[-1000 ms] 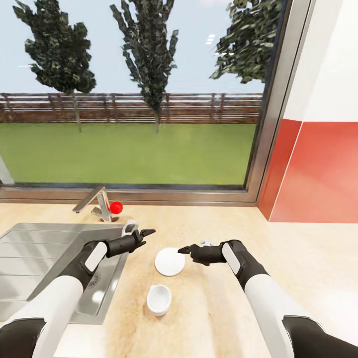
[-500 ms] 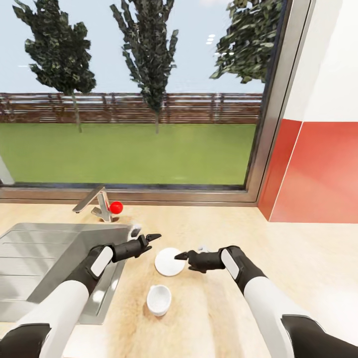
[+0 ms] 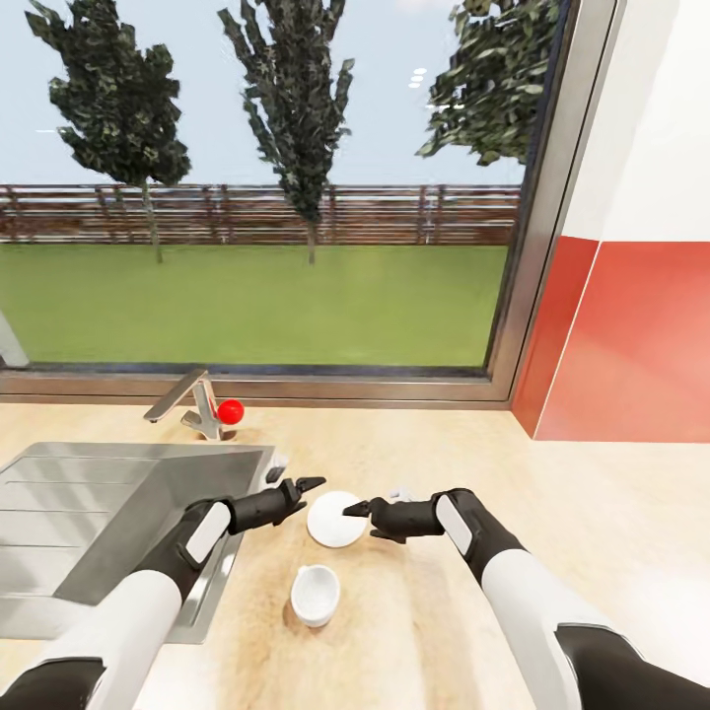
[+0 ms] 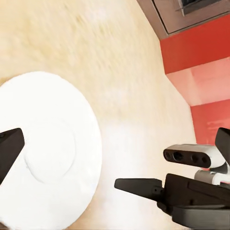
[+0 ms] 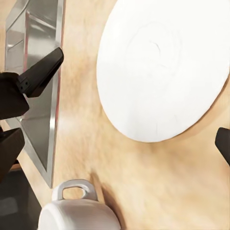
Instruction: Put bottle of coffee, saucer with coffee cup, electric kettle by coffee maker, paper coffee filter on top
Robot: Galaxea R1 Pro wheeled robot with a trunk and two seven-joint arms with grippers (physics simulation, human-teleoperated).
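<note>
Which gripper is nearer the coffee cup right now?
Roughly equal, the right slightly closer. The left gripper hangs beyond the coffee cup, by the saucer's sink-side edge; the right gripper hovers over the saucer's opposite edge. Neither touches the cup.

Both arms reach forward, forearms angled inward, fingertips pointing at each other with a gap between. Left gripper (image 3: pixel 301 484): jaws parted, nothing held. Right gripper (image 3: pixel 355 510): jaws parted, nothing held.
</note>
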